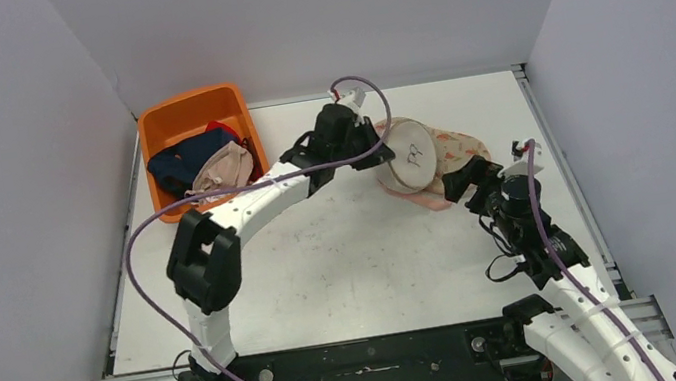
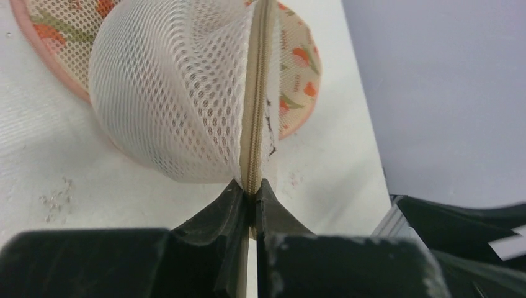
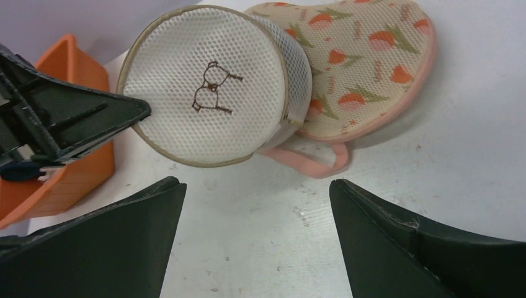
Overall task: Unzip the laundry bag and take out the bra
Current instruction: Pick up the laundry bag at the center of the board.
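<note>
The laundry bag (image 1: 410, 154) is a round white mesh drum with a brown bra drawing on its flat face (image 3: 211, 87). It is held tilted above a floral mesh pad with pink trim (image 3: 366, 68). A beige zipper (image 2: 254, 112) runs round the bag's side wall (image 2: 173, 93) and looks zipped. My left gripper (image 2: 251, 192) is shut on that zipper band at the bag's left edge (image 1: 379, 151). My right gripper (image 3: 257, 186) stands open just in front of the bag, above bare table (image 1: 475, 185), touching nothing. The bra is hidden.
An orange bin (image 1: 191, 116) holding dark blue and beige clothes stands at the back left, close to my left arm. The floral pad (image 1: 459, 144) lies near the table's right edge. Grey walls enclose the table on three sides.
</note>
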Robot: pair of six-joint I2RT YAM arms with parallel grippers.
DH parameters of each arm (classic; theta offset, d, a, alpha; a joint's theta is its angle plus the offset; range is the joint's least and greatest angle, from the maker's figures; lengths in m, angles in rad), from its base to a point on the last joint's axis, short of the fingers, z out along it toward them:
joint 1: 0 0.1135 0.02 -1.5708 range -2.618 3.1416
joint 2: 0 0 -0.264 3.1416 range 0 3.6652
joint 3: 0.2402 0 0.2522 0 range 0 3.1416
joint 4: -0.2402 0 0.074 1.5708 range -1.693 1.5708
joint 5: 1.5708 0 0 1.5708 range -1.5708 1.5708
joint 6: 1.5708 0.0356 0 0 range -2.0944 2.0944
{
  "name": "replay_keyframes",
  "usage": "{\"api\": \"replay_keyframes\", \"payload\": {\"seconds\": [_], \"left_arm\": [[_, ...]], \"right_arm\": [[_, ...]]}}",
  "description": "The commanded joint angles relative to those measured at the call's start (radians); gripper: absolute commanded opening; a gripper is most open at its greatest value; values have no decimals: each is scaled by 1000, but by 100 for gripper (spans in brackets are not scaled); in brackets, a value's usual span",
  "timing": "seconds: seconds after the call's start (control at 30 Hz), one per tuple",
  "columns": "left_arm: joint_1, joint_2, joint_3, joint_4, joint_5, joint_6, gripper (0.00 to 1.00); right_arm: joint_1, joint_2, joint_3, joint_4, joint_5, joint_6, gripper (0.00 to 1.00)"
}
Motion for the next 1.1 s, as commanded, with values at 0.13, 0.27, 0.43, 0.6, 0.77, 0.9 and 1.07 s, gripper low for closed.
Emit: {"api": "replay_keyframes", "payload": {"seconds": [0.13, 0.27, 0.43, 0.6, 0.77, 0.9, 1.07], "left_arm": [[52, -485, -208, 51, 96, -42, 0], [90, -667, -357, 37, 222, -37, 0], [148, -812, -620, 262, 441, -114, 0], [156, -834, -784, 443, 519, -155, 0], [159, -867, -1021, 683, 417, -251, 0], [169, -895, -1098, 677, 363, -217, 0], [169, -885, -1179, 712, 321, -207, 0]], "right_arm": [[31, 62, 331, 16, -299, -82, 90], [58, 101, 361, 40, -395, -116, 90], [61, 156, 275, 200, -626, -40, 90], [67, 146, 167, 343, -704, 0, 90], [70, 88, 28, 359, -653, -9, 90], [70, 37, -67, 338, -607, -12, 90], [78, 43, -165, 367, -615, 2, 92]]}}
